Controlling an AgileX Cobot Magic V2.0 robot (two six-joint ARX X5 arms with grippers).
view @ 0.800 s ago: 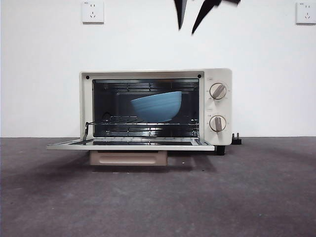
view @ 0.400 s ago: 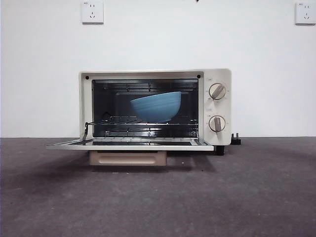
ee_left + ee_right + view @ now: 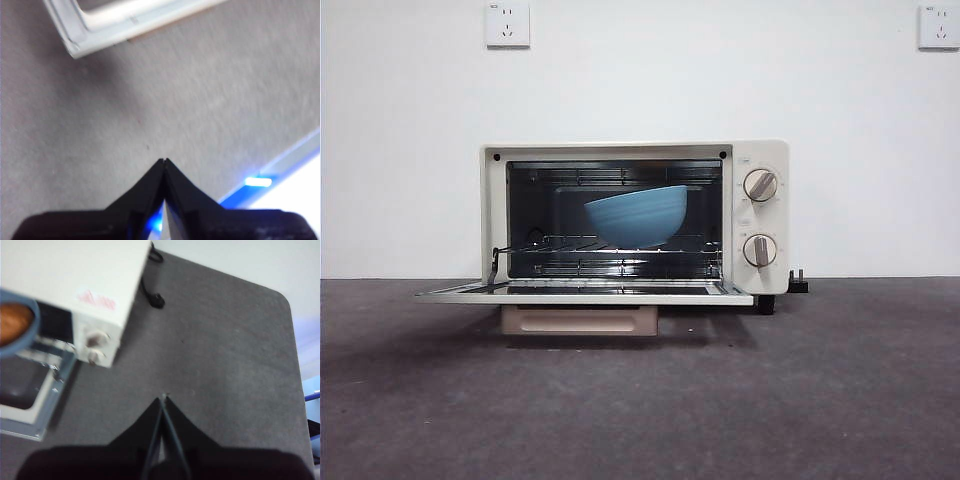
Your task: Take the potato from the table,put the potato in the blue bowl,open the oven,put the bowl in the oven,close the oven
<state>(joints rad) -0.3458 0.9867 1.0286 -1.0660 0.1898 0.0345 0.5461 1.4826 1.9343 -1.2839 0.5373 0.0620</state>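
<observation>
Both grippers are clear of the work, each with its jaws pressed together and holding nothing. Left gripper (image 3: 164, 161) hangs over bare table (image 3: 210, 100), with a corner of the lowered oven door (image 3: 100, 30) near the edge of its view. Right gripper (image 3: 163, 399) hangs over the table beside the knob end of the oven (image 3: 65, 275). Neither arm shows in the front view.

Oven (image 3: 760, 150) stands on the table (image 3: 640, 400), door (image 3: 585, 294) folded down flat, cavity open. Blue bowl (image 3: 636, 215) sits on the wire rack (image 3: 620, 248) inside, tilted, rim higher on the knob side. Right wrist view: the potato (image 3: 14, 322) lies inside the bowl (image 3: 27, 335). Two knobs (image 3: 760, 185) on the front panel. Power plug (image 3: 799, 282) on the table just beside the oven's knob end.
</observation>
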